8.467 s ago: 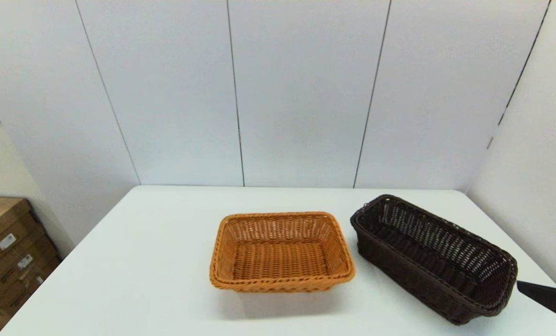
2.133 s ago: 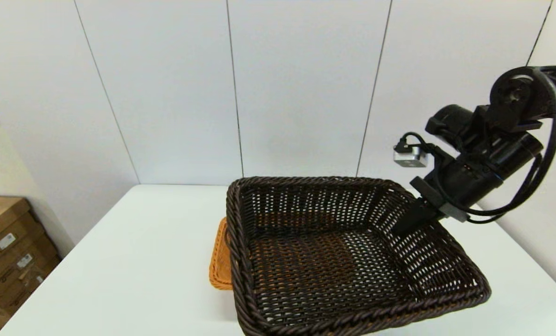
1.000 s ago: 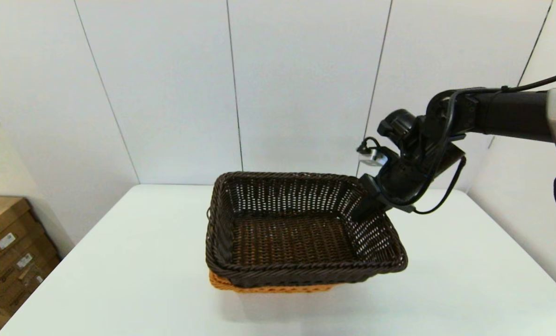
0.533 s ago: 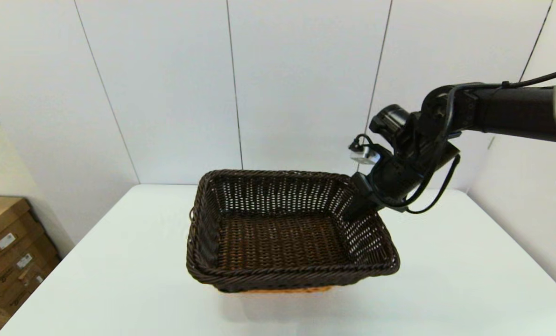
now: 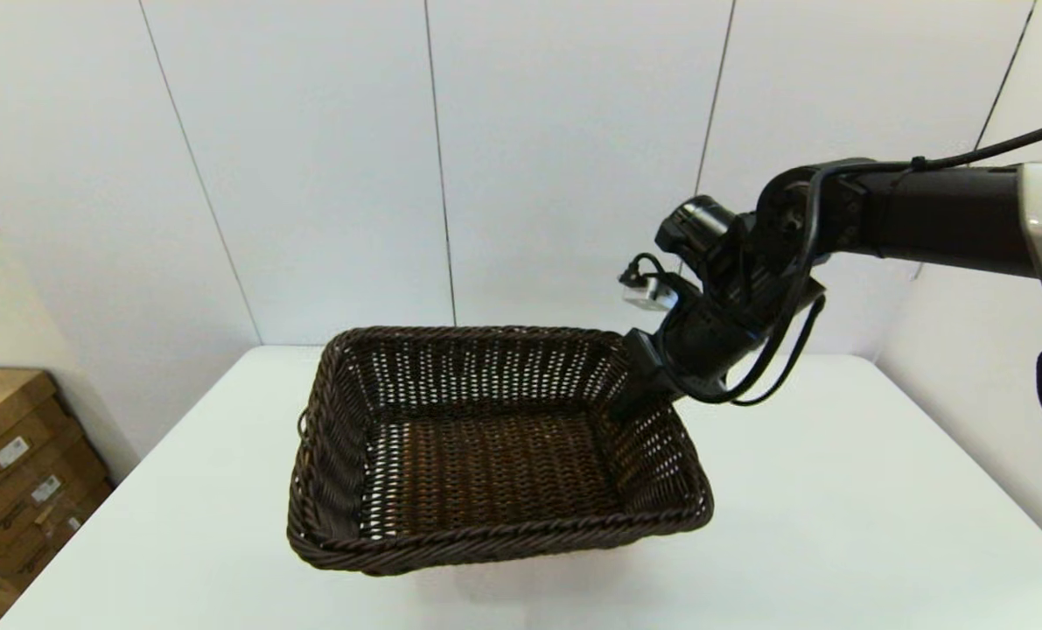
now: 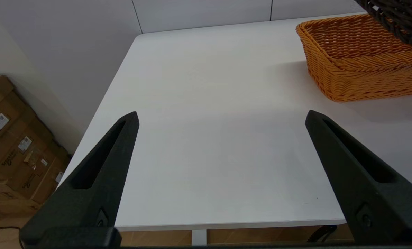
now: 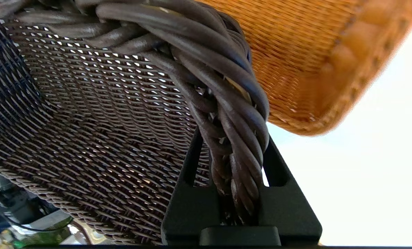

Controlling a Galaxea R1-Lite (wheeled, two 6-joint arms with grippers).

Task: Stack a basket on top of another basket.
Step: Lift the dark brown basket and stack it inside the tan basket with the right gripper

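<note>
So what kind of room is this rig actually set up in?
Probably a lab or test bay, not a home: a bare white table boxed in by plain white wall panels, with labelled cardboard boxes stacked on the floor beside it.

Right hand [image 7: 231, 152] pinching the dark basket's [image 7: 88, 131] braided rim, orange basket [image 7: 306, 58] just beyond

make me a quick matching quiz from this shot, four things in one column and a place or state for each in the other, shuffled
Things:
1. dark brown basket
2. orange-tan basket
3. left tool
4. right tool

States:
A. open, holding nothing, over bare table
B. sitting on the white table
C. shut on a braided rim
D. held above the other basket

Pairs: 1-D, 2-B, 3-A, 4-C
</note>
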